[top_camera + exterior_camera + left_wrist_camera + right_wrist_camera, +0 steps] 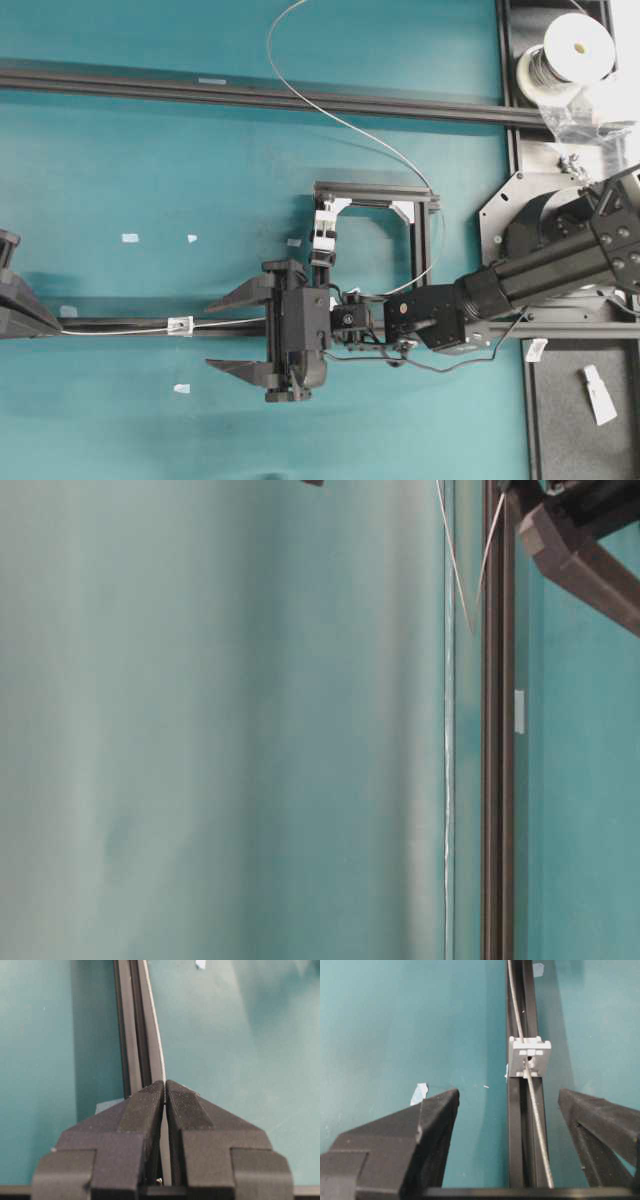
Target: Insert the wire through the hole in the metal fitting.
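On the left rail, the wire (532, 1091) already passes through the fitting (530, 1056), left gripper (165, 1091) pinching it, right gripper (232, 332) gaping wide; letting go with the left seems next.

The left end effector (164, 1091) has its two black ribbed fingers (145, 1110) pressed together on the wire (159, 1055), which runs up from their tips along the right edge of the black rail (131, 1025) lying on the teal table (45, 1050).

wire spool (572, 52), black rails (250, 95), tape scraps (129, 238)
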`<state>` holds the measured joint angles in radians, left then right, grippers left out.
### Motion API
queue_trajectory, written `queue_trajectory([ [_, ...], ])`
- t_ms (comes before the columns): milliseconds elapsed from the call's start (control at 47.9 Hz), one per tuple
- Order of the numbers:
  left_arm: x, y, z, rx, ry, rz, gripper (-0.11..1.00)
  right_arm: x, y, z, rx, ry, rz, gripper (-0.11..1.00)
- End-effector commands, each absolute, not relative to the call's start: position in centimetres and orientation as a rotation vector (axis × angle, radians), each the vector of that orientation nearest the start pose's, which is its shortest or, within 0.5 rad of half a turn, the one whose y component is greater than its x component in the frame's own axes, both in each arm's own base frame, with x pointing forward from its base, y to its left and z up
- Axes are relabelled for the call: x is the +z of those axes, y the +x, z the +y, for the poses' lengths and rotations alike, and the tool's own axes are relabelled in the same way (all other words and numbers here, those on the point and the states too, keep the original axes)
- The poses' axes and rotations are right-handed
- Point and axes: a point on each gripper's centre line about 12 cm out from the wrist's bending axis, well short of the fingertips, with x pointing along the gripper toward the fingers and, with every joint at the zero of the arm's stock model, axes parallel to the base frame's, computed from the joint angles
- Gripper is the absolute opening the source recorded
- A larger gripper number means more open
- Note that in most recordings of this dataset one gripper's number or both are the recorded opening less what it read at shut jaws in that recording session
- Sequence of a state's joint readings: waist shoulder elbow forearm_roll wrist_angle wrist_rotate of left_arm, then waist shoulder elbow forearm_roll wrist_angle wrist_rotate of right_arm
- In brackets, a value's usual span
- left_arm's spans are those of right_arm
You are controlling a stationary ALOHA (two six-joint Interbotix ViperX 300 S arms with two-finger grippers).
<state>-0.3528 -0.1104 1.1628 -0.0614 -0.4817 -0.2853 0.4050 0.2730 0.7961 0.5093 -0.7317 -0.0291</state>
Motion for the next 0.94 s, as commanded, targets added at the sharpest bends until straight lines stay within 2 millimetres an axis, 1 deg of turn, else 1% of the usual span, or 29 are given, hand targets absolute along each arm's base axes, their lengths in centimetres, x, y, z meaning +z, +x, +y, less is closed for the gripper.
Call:
queue_trajectory([
  [0, 11.6, 26.5, -9.5, -0.226, -0.224, 0.580, -0.10, 10.8, 37.2, 11.9, 0.014, 0.227, 0.343, 0.88],
  [146, 12.2, 27.3, -9.9, -0.236, -0.222, 0.558, -0.10, 10.8, 37.2, 11.9, 0.015, 0.224, 0.343, 0.88],
  [334, 12.2, 27.9, -10.1, -0.235, -0.220, 0.564, -0.10, 10.8, 37.2, 11.9, 0.015, 0.224, 0.343, 0.88],
  [542, 11.7, 27.8, -10.0, -0.229, -0.224, 0.579, -0.10, 10.8, 37.2, 11.9, 0.015, 0.224, 0.343, 0.88],
  [626, 11.7, 27.8, -10.0, -0.229, -0.222, 0.582, -0.06, 10.8, 37.2, 11.9, 0.015, 0.224, 0.343, 0.88],
  [688, 11.6, 27.8, -9.9, -0.227, -0.222, 0.585, 0.00, 10.8, 37.2, 11.9, 0.015, 0.224, 0.343, 0.88],
  [751, 11.5, 27.6, -9.9, -0.225, -0.220, 0.589, 0.10, 10.8, 37.2, 11.9, 0.015, 0.225, 0.342, 0.88],
  [834, 11.3, 27.5, -9.7, -0.221, -0.217, 0.593, 0.30, 10.8, 37.2, 11.9, 0.015, 0.225, 0.342, 0.88],
  [918, 11.5, 27.7, -9.4, -0.212, -0.216, 0.584, 0.55, 10.8, 37.2, 11.9, 0.015, 0.225, 0.342, 0.88],
])
